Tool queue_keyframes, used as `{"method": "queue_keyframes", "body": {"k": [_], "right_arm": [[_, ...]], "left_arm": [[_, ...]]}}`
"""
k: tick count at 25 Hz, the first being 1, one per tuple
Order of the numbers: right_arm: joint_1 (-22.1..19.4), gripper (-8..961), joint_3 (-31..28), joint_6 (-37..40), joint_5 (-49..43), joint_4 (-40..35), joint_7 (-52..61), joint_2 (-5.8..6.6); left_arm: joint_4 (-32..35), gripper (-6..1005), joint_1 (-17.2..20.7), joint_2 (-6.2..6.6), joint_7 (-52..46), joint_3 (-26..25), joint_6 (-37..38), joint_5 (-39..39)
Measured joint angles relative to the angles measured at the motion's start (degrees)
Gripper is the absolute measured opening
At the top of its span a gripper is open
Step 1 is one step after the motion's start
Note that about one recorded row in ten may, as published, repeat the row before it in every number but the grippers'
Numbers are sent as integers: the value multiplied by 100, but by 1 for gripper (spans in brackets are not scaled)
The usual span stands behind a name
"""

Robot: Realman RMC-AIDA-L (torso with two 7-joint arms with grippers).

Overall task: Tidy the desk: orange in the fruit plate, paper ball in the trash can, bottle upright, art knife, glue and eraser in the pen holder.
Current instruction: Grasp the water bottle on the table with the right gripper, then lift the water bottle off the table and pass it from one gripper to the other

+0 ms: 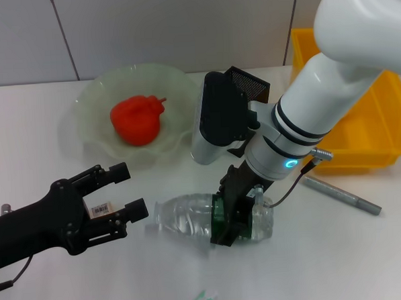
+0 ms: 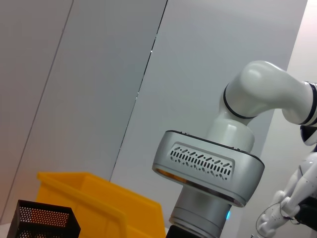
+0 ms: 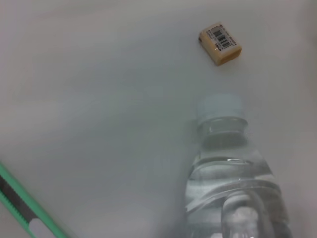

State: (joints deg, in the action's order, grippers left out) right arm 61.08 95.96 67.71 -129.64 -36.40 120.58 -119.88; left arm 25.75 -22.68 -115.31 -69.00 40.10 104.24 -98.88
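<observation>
**A:** How far along is the tidy-up?

**B:** The lumpy red-orange fruit (image 1: pixel 138 120) already sits in the wavy pale-green glass dish (image 1: pixel 90 102). The small clear plastic water bottle (image 1: pixel 190 218) lies on its side on the white bench (image 1: pixel 38 131), with the right end effector (image 1: pixel 234 219) closed around its green-labelled middle. So righting it looks like the step in hand.

**A:** And the left end effector?

**B:** The left end effector (image 1: pixel 125 191) hovers near the bottle's cap end, fingers spread, holding nothing.

**A:** What's left?

**B:** The tan barcoded eraser (image 3: pixel 220 43) and the mint-green knife (image 3: pixel 25 208) lie loose on the bench.

**A:** Anything hidden?

**B:** The right arm covers most of the black mesh holder (image 1: pixel 247 84) and part of the yellow bin (image 1: pixel 361 128). I can't find the paper ball or glue.
</observation>
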Motion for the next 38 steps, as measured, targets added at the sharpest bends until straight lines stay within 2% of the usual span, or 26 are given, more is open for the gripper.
{"method": "queue_keyframes", "body": {"k": [11,21,22,25,27,38], "right_arm": [[-131,774,-129,58,89,-122,-30,14],[-774,761,-1519,639,292,-622,-788,55],[-969,760,-1843,752,491,-703,-1127,66],[-1180,760,-2135,837,738,-799,-1472,77],[-1504,759,-2541,947,1209,-895,-2063,80],[-1956,759,-2808,1191,2272,-699,-3060,74]], "left_arm": [[0,781,10,-8,0,-18,-11,5],[0,779,45,-4,1,-53,-59,38],[0,779,46,-3,3,-84,-60,40],[0,778,50,-8,12,-207,-62,46],[-15,778,50,-28,12,-423,-62,46],[-40,776,-58,-110,48,-622,-62,53]]}}
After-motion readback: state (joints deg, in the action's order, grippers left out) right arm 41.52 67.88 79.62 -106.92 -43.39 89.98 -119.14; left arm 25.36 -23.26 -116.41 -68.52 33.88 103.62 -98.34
